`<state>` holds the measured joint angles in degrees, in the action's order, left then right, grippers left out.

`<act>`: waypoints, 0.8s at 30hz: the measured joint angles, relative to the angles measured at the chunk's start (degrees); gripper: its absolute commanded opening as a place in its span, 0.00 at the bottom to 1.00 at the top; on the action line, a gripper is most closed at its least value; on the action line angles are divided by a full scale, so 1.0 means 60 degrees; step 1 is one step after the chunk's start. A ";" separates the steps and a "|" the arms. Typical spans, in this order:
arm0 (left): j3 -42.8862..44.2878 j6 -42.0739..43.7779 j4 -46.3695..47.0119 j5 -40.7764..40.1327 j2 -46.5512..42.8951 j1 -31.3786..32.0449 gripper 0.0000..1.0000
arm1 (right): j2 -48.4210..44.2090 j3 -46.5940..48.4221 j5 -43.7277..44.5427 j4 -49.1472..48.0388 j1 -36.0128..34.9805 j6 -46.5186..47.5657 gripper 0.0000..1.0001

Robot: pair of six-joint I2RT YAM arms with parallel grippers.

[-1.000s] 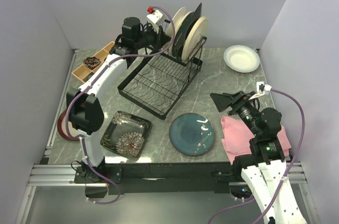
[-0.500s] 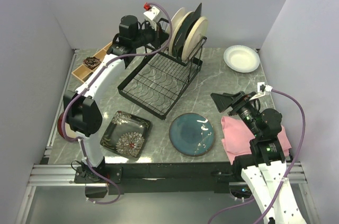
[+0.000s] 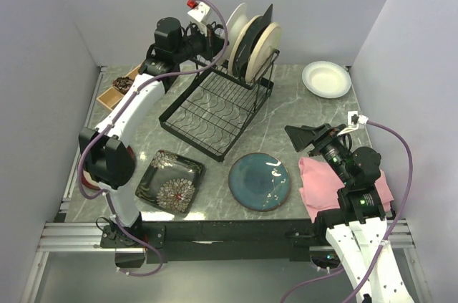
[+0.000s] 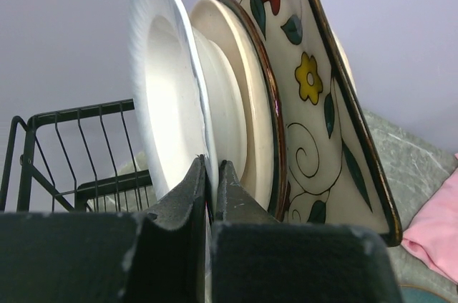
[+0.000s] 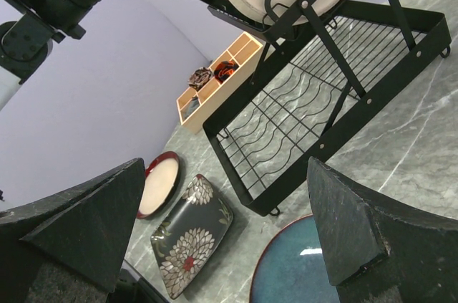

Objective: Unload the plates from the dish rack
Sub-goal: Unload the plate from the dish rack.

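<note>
left jaws pinch the rim of the white plate (image 4: 161, 81), leftmost in the rack (image 3: 215, 113), far centre of the counter (image 3: 286, 95). right jaws spread wide, idle, near right. risk: thin rim grip slips, or the plate drags the brown-rimmed plate (image 4: 266, 113) beside it. versus a second back: arm and plate higher, shifted left.

1. A robotics lab test cell: plain pale lilac wall panels (image 3: 50, 31) close off the left, back and right of the frame.
2. A grey marble-patterned tabletop (image 3: 286, 109) sits on a silver aluminium rail frame (image 3: 71, 235) along the bottom edge.
3. A white-and-black robot arm (image 3: 136, 106) at lower left and a second white-and-black arm (image 3: 372, 249) at lower right trail purple cables.
4. A black wire dish rack (image 3: 211, 113) stands on the tabletop at upper centre.
</note>
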<state>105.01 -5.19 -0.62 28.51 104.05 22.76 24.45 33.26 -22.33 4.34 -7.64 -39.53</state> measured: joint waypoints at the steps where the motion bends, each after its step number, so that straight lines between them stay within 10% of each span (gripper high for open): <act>1: 0.0000 -0.0007 0.0004 -0.0004 -0.0022 0.0000 0.01 | 0.0000 0.0000 0.0000 0.0000 0.0000 0.0000 1.00; 24: -0.0525 -0.0040 0.0525 -0.0426 -0.1443 -0.0051 0.01 | 0.0011 -0.0004 0.0004 -0.0007 0.0000 0.0000 1.00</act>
<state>101.86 -5.43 2.52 25.96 95.39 22.46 24.51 33.23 -22.31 4.29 -7.64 -39.53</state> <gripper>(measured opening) 0.056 0.998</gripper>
